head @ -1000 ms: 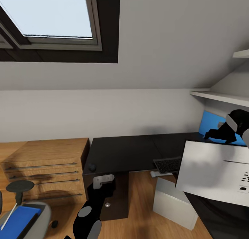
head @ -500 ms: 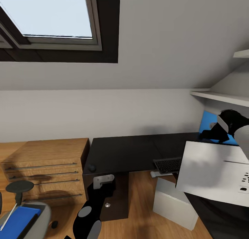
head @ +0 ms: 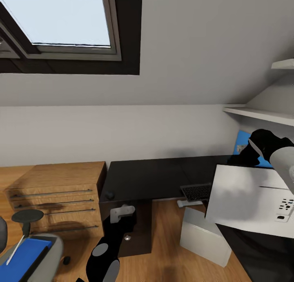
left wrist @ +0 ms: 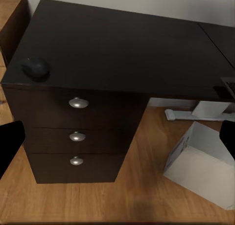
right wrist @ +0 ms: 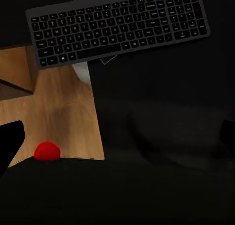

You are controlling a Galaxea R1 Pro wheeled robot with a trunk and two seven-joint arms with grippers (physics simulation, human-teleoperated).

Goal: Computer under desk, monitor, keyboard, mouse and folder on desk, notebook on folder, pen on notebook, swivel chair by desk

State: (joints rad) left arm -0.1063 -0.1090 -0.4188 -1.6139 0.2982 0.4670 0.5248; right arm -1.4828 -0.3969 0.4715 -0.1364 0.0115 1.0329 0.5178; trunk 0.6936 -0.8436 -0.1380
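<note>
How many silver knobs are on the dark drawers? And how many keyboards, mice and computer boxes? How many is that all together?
Silver knobs: 3
Keyboard: 1
Mouse: 1
Computer: 1
Total: 6

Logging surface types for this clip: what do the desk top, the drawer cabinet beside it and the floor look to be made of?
Desk: smooth black top, matte with faint sheen, probably laminate or painted board. Cabinet: light wood with visible grain, slim metal bar handles. Floor: warm wood planks with a slight gloss. It is a render, so all are judged by look only.
</note>
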